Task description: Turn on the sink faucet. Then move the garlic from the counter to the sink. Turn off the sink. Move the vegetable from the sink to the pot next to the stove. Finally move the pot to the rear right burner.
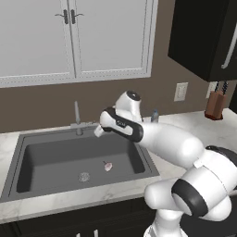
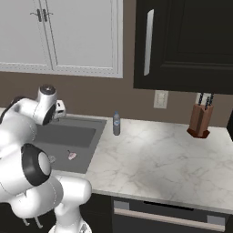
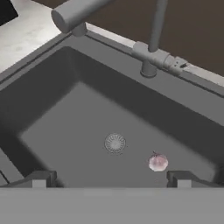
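Gripper (image 3: 112, 178) wide open, holding nothing, hanging over the sink (image 3: 52, 87) near the faucet (image 3: 151, 54). Garlic (image 3: 158, 162) sitting on the basin floor, just beside the drain (image 3: 115, 142). Small bottle (image 2: 116, 123) upright on the counter (image 2: 154, 154) next to the sink.

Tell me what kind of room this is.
A simulated home kitchen: a grey sink with a faucet set in a marble counter, a white-framed window above, and a knife block.
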